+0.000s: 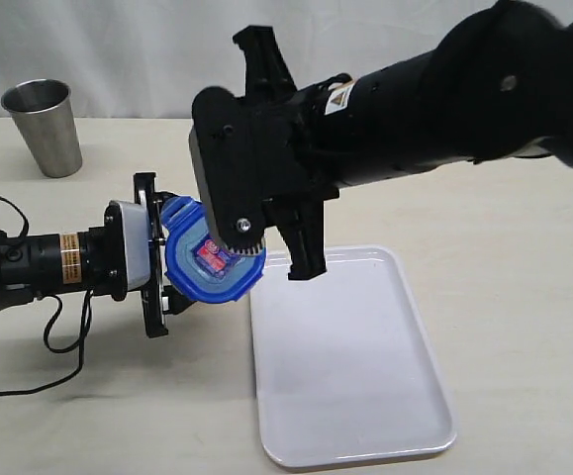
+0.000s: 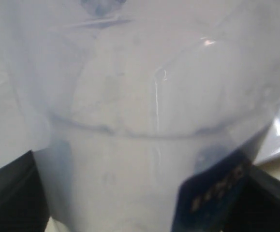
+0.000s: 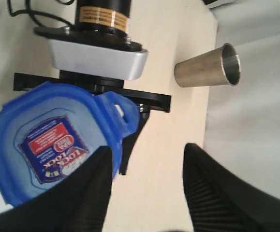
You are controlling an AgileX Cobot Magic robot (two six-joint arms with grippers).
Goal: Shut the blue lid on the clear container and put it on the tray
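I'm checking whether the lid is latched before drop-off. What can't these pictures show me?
Left wrist view: the clear container, too close, blurred; markings unreadable.
Exterior view: its body, hidden behind the blue lid and left gripper.
Right wrist view: lid flaps cut by frame edge and right gripper; latching unclear.

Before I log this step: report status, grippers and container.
Left gripper shut on the clear container, held sideways off the table. Right gripper open at the blue lid, one flap looks unlatched. Tray bare, nothing blocking it.
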